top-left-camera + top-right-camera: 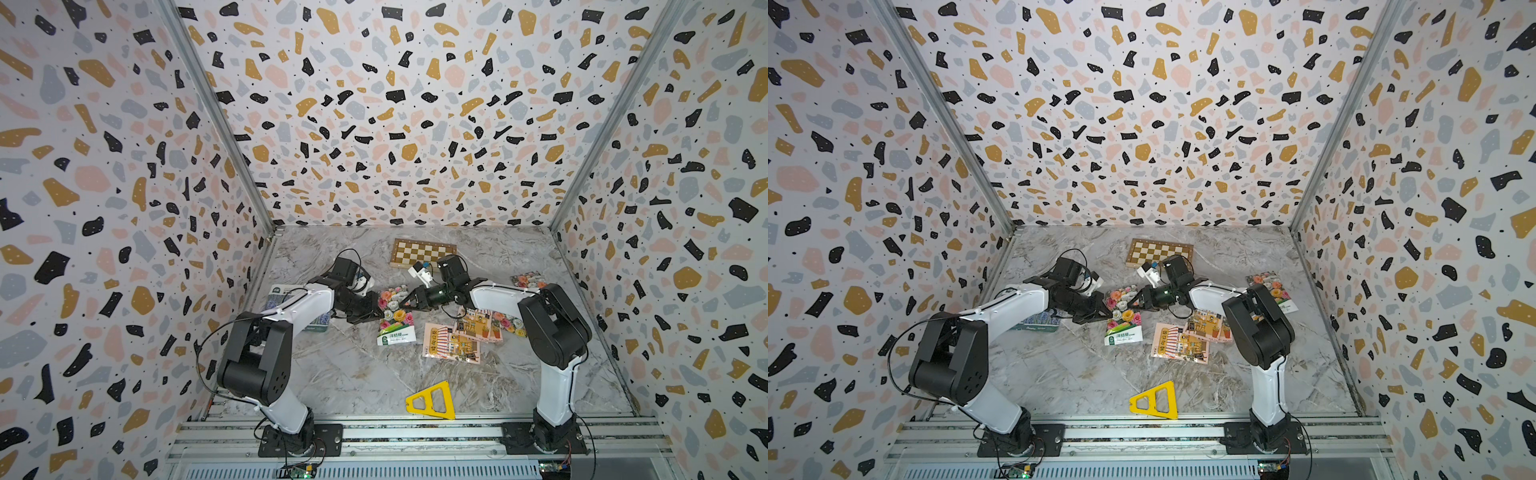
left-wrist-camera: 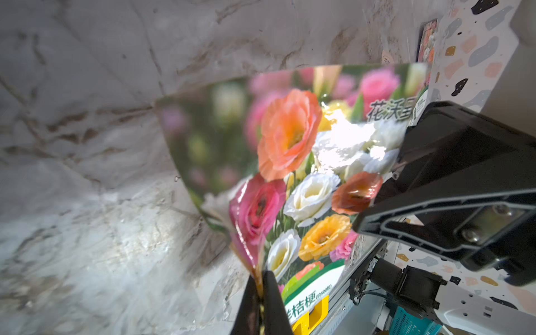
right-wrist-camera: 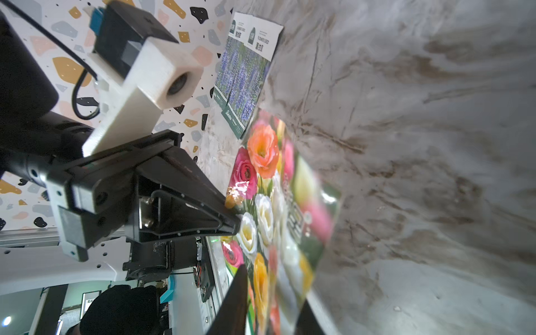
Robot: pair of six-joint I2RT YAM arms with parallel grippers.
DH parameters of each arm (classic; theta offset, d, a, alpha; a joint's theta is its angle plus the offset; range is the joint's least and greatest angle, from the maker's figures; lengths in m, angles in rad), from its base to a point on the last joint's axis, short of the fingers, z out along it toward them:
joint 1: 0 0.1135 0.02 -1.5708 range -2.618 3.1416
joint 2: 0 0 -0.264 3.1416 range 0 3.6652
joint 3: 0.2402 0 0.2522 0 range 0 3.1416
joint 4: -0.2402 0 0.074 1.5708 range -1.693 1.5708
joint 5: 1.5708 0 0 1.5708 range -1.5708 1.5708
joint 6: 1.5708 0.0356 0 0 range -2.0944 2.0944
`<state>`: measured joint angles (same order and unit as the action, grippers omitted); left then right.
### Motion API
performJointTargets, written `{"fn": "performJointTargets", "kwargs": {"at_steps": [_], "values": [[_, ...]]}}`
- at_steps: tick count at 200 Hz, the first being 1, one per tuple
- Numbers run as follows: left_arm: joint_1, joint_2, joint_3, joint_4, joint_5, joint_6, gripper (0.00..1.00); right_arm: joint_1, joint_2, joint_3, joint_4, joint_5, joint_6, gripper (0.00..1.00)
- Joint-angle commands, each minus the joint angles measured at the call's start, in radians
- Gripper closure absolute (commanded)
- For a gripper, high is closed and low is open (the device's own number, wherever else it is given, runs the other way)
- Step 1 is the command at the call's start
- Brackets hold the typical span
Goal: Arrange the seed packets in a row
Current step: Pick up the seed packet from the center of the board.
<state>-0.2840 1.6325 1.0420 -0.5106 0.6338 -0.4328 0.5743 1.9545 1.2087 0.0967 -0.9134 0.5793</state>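
Mid-table, both arms meet over one flower packet (image 1: 395, 312). It is lifted off the marble and bowed between them. The left gripper (image 2: 261, 280) is pinched tight on the packet's left edge, and the film puckers at the tips. The right gripper (image 3: 274, 290) straddles the opposite edge with a finger on each face. I cannot tell from where I stand whether those jaws have bitten yet.

No row exists so far. Two lavender packets (image 1: 283, 293) lie overlapped at the far left, half under the left arm. Two pink packets (image 1: 451, 344) overlap just right of centre. More flower packets (image 1: 528, 280) sit further right, by the right arm. The chessboard (image 1: 422, 251) is at the far edge and the yellow triangle (image 1: 432, 401) at the near one, both well clear.

The handover looks risky to me. If the left lets go before the right has a firm hold, the glossy packet could slide out and land crooked, perhaps on the pink ones. If both clamp and pull apart, the film may crease or tear. The right arm's elbow also hangs low over the packets beneath it and could drag them as it swings.
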Motion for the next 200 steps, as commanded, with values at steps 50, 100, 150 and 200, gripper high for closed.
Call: {"fn": "performJointTargets", "kwargs": {"at_steps": [50,100,150,200], "values": [[0.017,-0.131,0.052,-0.197,-0.229,0.057,0.50,0.030,-0.058,-0.006,0.037,0.040,0.040,1.00],[0.132,-0.313,0.047,-0.306,-0.412,0.070,0.22,0.113,-0.004,0.062,0.152,0.077,0.212,1.00],[0.275,-0.465,0.010,-0.313,-0.477,0.102,0.03,0.195,0.121,0.217,0.250,0.100,0.384,1.00],[0.295,-0.506,-0.049,-0.254,-0.559,0.110,0.01,0.216,0.286,0.407,0.273,0.114,0.505,1.00]]}}
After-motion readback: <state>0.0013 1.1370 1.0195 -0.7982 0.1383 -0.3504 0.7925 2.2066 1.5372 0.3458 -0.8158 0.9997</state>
